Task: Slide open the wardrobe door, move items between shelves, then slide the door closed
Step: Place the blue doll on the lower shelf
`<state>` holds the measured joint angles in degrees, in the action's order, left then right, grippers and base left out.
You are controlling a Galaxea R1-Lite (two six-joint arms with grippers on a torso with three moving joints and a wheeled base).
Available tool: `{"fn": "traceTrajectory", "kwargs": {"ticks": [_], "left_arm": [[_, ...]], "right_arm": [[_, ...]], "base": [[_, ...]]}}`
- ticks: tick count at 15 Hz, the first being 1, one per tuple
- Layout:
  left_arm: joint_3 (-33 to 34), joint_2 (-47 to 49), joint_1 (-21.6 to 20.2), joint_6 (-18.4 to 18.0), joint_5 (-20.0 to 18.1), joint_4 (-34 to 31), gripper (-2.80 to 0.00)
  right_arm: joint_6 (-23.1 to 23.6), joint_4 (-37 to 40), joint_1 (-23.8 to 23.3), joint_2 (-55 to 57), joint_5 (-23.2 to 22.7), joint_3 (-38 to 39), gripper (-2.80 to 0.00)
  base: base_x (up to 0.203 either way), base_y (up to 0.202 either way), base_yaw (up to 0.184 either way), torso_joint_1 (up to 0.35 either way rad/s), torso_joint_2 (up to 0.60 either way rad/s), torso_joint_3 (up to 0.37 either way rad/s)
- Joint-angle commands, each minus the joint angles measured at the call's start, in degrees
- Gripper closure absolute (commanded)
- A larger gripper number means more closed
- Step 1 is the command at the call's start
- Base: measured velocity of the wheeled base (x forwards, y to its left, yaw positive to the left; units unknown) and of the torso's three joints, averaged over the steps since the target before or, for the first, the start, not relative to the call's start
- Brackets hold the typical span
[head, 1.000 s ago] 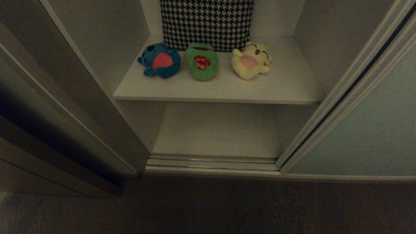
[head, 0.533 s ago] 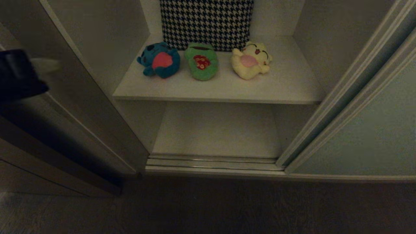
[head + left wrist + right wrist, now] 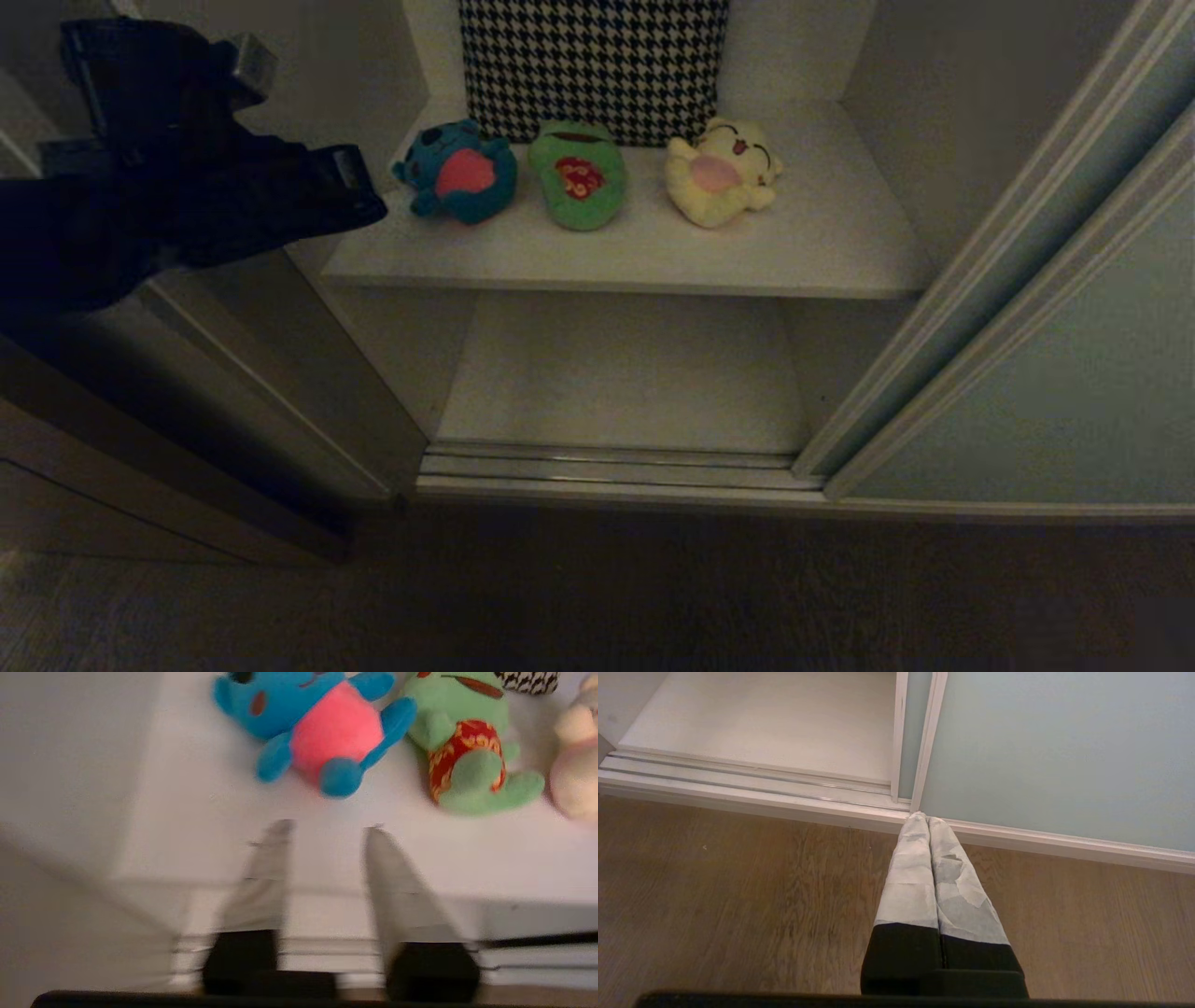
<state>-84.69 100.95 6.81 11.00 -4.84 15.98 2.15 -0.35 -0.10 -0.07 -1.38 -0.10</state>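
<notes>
Wardrobe is open: the sliding wardrobe door (image 3: 1046,373), pale grey-green panel with cream frame, sits pushed to the right, leaving the two white shelves exposed. Upper shelf (image 3: 653,257) carries all three plush toys in a row; lower shelf (image 3: 625,373) is bare.

Left gripper (image 3: 324,828) is up at the left front corner of the upper shelf, pointing in over the shelf edge. Its jaws stand partly apart with a clear gap, nothing between them, touching nothing. In the head view it shows as a dark mass (image 3: 233,168) at upper left, jaw tips near the shelf's left corner.

Blue toy (image 3: 317,732), pink belly, lies on its back just ahead of the jaws, nearest of the three, not touching them. Green frog (image 3: 467,760), red patch on its front, lies just beside the blue toy on the side away from the left wall, further off from the jaws. Yellow toy (image 3: 719,177), pink belly, is beyond the frog, farthest from the jaws, only its edge showing in the left wrist view. Houndstooth cloth (image 3: 593,65) stands behind the toys against the back wall.

Right gripper (image 3: 928,819) hangs low over the wood floor (image 3: 738,896), jaws pressed fully together, empty, tips in line with the door's bottom rail (image 3: 761,772).
</notes>
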Motion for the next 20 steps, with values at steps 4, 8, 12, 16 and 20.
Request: {"fn": "traceTrajectory", "kwargs": {"ticks": [4, 8, 12, 16, 20], "left_arm": [[-5.02, 7.51, 1.69, 3.85, 0.28, 0.05, -2.80], [-5.71, 8.52, 1.89, 3.69, 0.52, 0.28, -2.80], [-8.78, 11.52, 1.98, 3.75, 2.65, 0.54, -2.80], [-9.00, 12.07, 1.98, 3.85, 2.97, 0.54, -2.80], [-9.58, 11.98, 2.16, 3.76, 2.99, 1.60, -2.80]], "right_arm": [[0.05, 0.00, 0.01, -0.01, -0.03, 0.01, 0.00], [0.05, -0.09, 0.01, -0.01, -0.03, 0.01, 0.00], [0.00, -0.09, 0.01, -0.01, -0.03, 0.01, 0.00], [0.05, -0.09, 0.01, -0.01, -0.03, 0.01, 0.00], [0.05, -0.04, 0.01, -0.01, -0.03, 0.01, 0.00]], "base": [[0.000, 0.000, 0.000, 0.000, 0.00, 0.000], [0.000, 0.000, 0.000, 0.000, 0.00, 0.000], [0.000, 0.000, 0.000, 0.000, 0.00, 0.000], [0.000, 0.000, 0.000, 0.000, 0.00, 0.000], [0.000, 0.000, 0.000, 0.000, 0.00, 0.000]]}}
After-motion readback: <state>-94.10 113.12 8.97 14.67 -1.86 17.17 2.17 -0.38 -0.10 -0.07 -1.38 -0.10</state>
